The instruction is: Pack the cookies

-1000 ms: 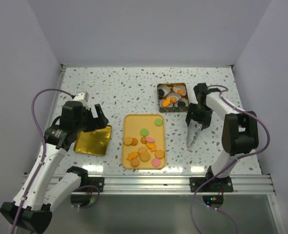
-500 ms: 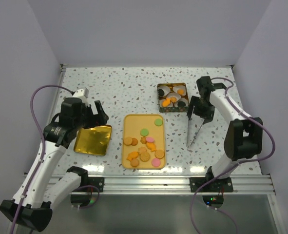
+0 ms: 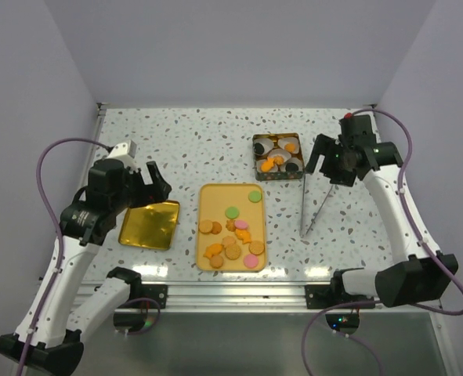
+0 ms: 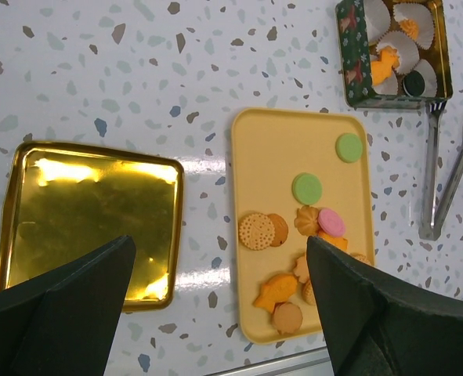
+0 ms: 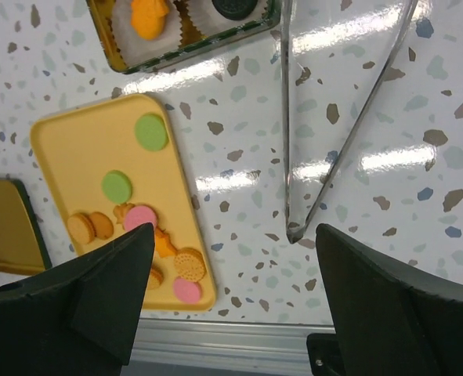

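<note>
Several cookies (image 3: pixel 233 231) in orange, tan, pink and green lie on a yellow tray (image 3: pixel 215 200) at the table's middle; they also show in the left wrist view (image 4: pixel 307 188) and the right wrist view (image 5: pixel 139 217). A green tin (image 3: pixel 278 157) behind the tray holds white paper cups with a few orange and black cookies. My left gripper (image 3: pixel 149 184) is open and empty, high above the gold lid (image 3: pixel 150 225). My right gripper (image 3: pixel 329 160) is open and empty, raised to the right of the tin. Metal tongs (image 3: pixel 313 207) lie on the table below it.
The gold lid (image 4: pixel 90 211) lies left of the tray (image 4: pixel 270 141). The tongs (image 5: pixel 284 117) lie right of the tray (image 5: pixel 74 141), their tips near the tin (image 5: pixel 192 51). A metal rail runs along the table's near edge (image 3: pixel 294 294).
My right gripper has risen and moved back and to the right, away from the tongs, which stay flat on the table. My left arm has lifted slightly.
</note>
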You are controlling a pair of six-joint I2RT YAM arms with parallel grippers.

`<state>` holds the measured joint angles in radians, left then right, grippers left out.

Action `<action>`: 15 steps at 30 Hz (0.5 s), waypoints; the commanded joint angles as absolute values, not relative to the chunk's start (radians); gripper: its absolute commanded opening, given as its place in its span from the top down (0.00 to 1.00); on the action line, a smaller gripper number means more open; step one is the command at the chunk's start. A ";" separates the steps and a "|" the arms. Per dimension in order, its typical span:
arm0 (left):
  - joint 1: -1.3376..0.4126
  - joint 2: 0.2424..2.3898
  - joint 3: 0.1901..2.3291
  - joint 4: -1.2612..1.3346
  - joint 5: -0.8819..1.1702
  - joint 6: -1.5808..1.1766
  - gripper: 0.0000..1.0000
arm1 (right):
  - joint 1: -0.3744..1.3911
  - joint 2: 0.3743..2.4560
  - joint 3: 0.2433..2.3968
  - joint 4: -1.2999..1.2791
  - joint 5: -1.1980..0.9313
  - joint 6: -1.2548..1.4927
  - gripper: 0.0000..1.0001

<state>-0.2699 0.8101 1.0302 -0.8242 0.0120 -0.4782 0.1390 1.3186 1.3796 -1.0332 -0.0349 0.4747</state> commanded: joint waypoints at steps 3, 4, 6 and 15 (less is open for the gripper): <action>-0.275 0.762 1.046 -0.859 0.015 -0.468 0.04 | 0.167 1.256 1.327 -1.031 -0.089 0.479 0.13; -0.275 0.756 1.042 -0.864 0.015 -0.468 0.04 | 0.178 1.250 1.319 -1.029 -0.090 0.483 0.13; -0.275 0.742 1.020 -0.868 0.003 -0.472 0.04 | 0.239 1.236 1.305 -1.020 -0.077 0.497 0.12; -0.275 0.825 0.861 -0.858 -0.046 -0.485 0.06 | 0.549 1.270 1.267 -0.963 -0.002 0.646 0.12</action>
